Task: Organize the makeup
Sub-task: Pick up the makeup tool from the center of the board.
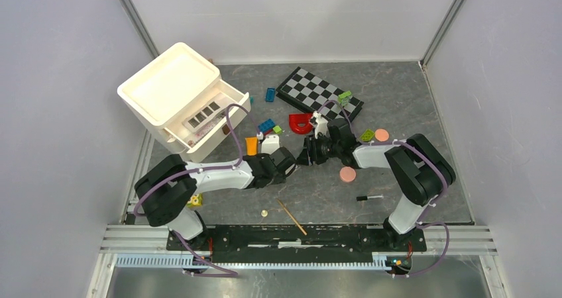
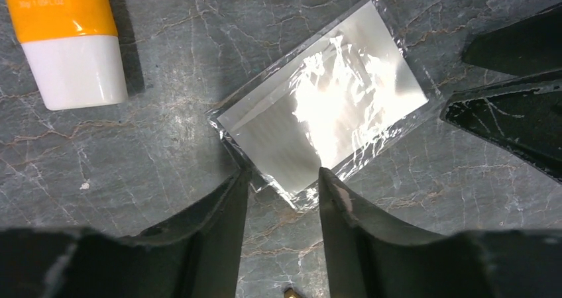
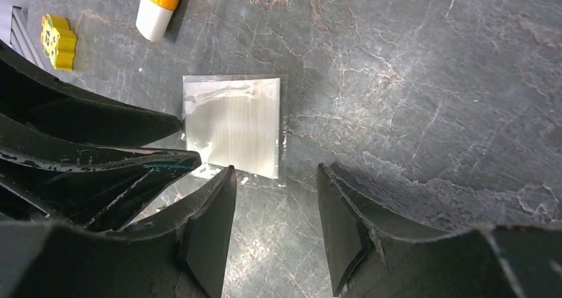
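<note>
A flat sachet in clear shiny wrap lies on the dark table, also seen in the right wrist view as the sachet. My left gripper is open, low over the table, with one sachet corner between its fingertips. My right gripper is open too, facing it from the other side, its left fingertip at the sachet's edge. In the top view both grippers meet mid-table and hide the sachet. The orange tube lies just to the left. Two pink discs and a black marker lie to the right.
A white drawer unit stands at the back left, its drawer open with a palette inside. A checkerboard, a red piece and coloured bricks lie behind the grippers. A wooden stick lies near the front.
</note>
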Controlling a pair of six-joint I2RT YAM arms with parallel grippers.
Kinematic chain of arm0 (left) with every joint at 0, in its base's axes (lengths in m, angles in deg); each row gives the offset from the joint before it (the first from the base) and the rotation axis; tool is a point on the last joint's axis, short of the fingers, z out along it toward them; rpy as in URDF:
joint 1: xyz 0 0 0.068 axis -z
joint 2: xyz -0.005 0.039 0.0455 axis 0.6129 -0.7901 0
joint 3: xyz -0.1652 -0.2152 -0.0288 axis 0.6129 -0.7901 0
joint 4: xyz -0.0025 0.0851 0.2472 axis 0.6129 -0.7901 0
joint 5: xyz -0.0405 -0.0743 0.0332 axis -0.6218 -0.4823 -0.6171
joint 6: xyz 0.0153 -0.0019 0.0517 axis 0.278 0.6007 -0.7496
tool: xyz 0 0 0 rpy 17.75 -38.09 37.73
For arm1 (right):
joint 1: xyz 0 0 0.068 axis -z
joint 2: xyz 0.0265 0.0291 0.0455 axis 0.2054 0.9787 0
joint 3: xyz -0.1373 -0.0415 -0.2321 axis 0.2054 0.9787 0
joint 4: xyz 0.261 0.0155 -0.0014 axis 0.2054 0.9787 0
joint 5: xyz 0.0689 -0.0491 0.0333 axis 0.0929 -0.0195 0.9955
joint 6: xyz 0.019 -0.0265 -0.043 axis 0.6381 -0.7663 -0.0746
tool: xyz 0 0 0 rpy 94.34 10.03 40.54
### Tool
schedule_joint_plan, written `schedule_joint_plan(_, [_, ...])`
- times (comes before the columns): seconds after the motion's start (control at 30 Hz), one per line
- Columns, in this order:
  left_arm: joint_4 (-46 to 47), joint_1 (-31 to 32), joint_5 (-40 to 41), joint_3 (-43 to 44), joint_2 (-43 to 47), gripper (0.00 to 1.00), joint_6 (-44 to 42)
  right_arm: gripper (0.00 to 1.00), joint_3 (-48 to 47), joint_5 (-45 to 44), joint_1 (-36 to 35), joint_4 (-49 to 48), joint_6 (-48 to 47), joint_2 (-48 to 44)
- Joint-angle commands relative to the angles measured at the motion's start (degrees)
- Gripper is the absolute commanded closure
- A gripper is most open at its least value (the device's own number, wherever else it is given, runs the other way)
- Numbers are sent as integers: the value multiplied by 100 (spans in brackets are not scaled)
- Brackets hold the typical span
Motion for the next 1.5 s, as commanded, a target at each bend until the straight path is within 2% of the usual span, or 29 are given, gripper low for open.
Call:
schedule_joint_plan(0.0, [169, 22, 26, -127, -231, 52, 268, 45, -33, 9, -18, 256, 9, 269])
schedule_joint_plan(0.1, [172, 22, 44, -102, -319, 55, 223, 46, -60, 38, -21, 201, 94, 349])
schedule_joint_plan(0.7, [233, 10, 34, -19, -672, 57, 143, 55, 193, 579, -35, -704, 641, 624])
schedule_joint_plan(1.0, [55, 16, 117, 54, -555, 57, 83, 78, 292, 529, -34, -1169, 835, 407])
schedule_joint_plan(1.17, [-307, 19, 193, 291, -106, 55, -167, 90, 297, 394, -30, -1311, 930, 93])
schedule_joint_plan(1.33, [-1040, 22, 295, 965, 696, 50, -693, 93, 140, 55, -24, -923, 781, -407])
schedule_joint_plan(1.47, [-1533, 22, 373, 1384, 1747, 43, -1164, 94, -218, -383, -24, -293, 569, -884])
